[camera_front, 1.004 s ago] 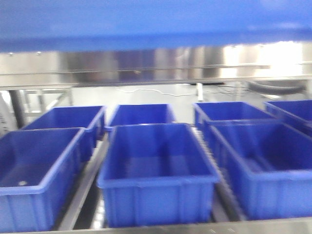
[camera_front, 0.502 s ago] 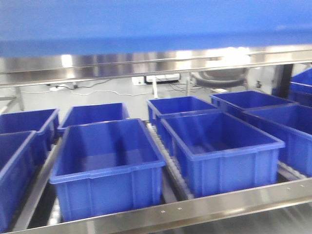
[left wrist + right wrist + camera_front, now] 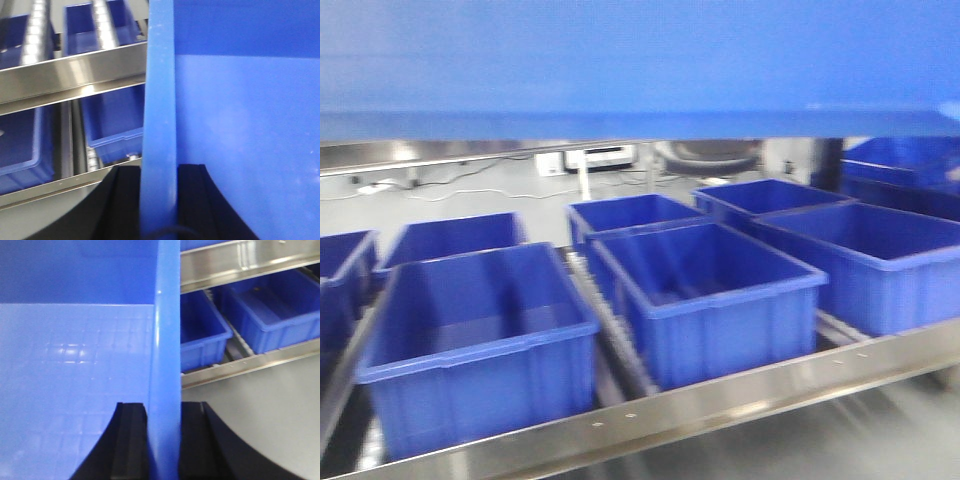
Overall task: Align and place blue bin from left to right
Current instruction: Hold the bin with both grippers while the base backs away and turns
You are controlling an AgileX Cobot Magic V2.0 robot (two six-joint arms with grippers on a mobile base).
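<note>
Pinches one wall of the blue bin [image 3: 240, 125] edge-on between the narrow black jaws of the left gripper [image 3: 159, 197]. Clamps another wall the same way in the right gripper [image 3: 164, 437]. Holds it raised before the steel shelf [image 3: 720, 405] of other blue crates [image 3: 480, 340].

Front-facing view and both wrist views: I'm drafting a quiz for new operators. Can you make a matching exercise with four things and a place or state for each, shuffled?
Things
1. blue bin
2. left hand
3. right hand
4. shelf rail

Places or states
A. shiny steel strip, slanting across the bottom of the front view
B. shut on a bin wall, broad panel to the right in its wrist view
C. held up, filling the top of the front view
D. shut on a bin wall, broad panel to the left in its wrist view

Pairs: 1-C, 2-B, 3-D, 4-A
</note>
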